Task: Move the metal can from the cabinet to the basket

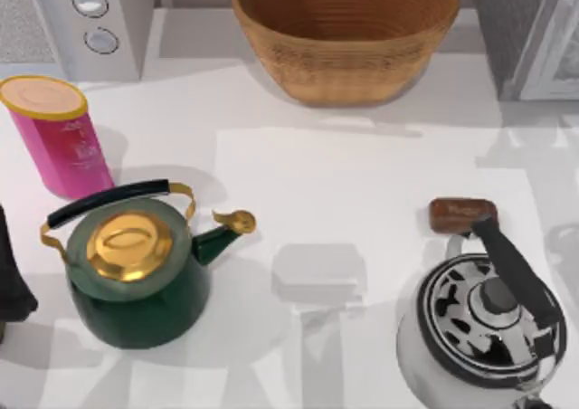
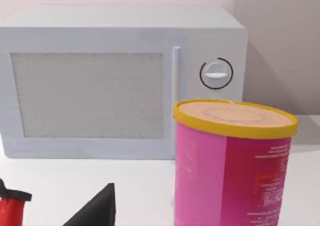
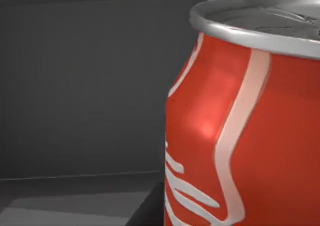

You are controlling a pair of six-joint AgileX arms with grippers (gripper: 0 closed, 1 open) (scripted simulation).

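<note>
the metal can (image 3: 240,121) stands upright in the right wrist view, silver rim up, long axis vertical, white script running down its red side. it is very close to the right arm's camera, with dark grey walls and a dark floor around it, which look like the inside of the cabinet (image 1: 507,29). whether the right gripper's fingers are open or closed on the can cannot be told.

relative to the cabinet, at the far right corner of the table (image 1: 362,201) in the top view: the basket (image 1: 346,38) sits to its left along the far edge, well apart from it. the white appliance (image 1: 90,20) with two round knobs stands further left still, at the far left corner. the pink canister (image 1: 59,136) with a yellow lid stands just in front of that appliance. the green kettle (image 1: 136,269) lies nearer and well left of the cabinet. a small brown block (image 1: 463,214) lies in front of the cabinet, and the silver kettle (image 1: 484,323) just nearer than the block.

the left arm is parked at the table's left edge; the left wrist view shows a dark fingertip (image 2: 97,208) near the canister, finger spacing undeterminable.
</note>
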